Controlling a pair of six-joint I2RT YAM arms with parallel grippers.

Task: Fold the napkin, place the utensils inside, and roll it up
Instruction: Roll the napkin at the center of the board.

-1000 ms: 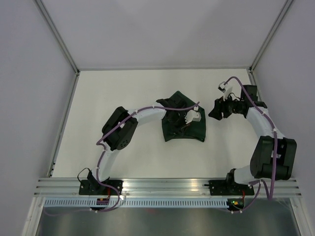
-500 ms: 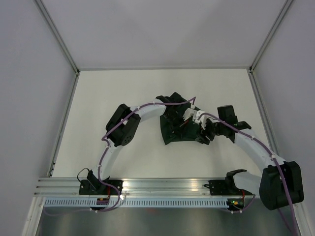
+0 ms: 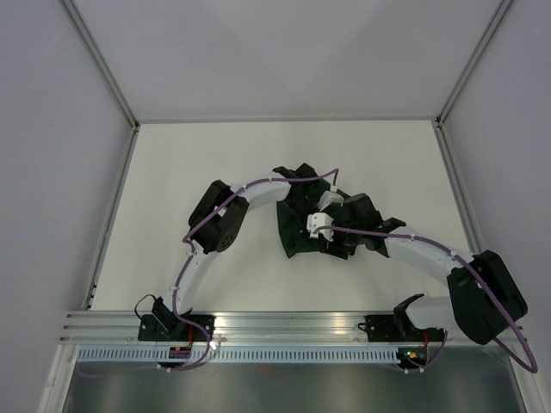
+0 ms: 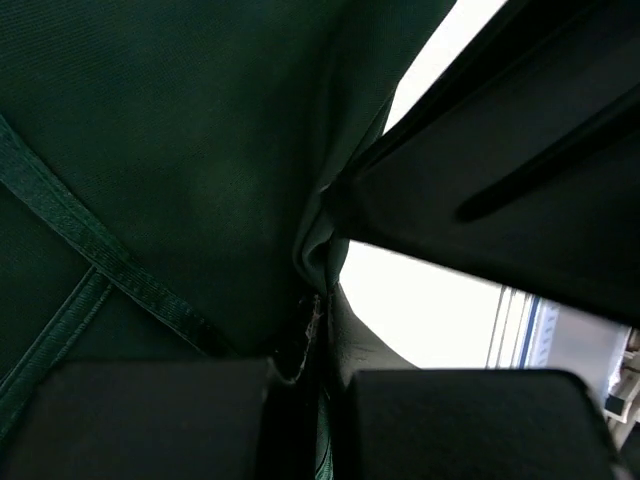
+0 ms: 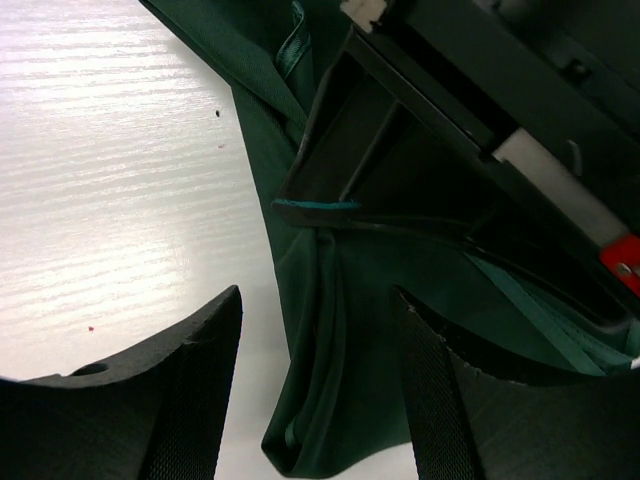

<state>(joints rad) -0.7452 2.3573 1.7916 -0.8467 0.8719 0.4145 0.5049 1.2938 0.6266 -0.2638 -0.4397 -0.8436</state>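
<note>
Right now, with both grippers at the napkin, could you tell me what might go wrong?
The open right gripper sits very close to the left gripper, which grips the napkin; advancing may knock them together. The napkin is bunched, so the right gripper may pinch several layers and spoil the fold.

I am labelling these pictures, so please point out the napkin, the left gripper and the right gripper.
napkin (image 4: 180, 150): left wrist view, plain cloth above the hem band.
left gripper (image 4: 318, 385): left wrist view, between its shut fingertips, pinching cloth.
right gripper (image 5: 318, 330): right wrist view, gap between its open fingertips.
</note>
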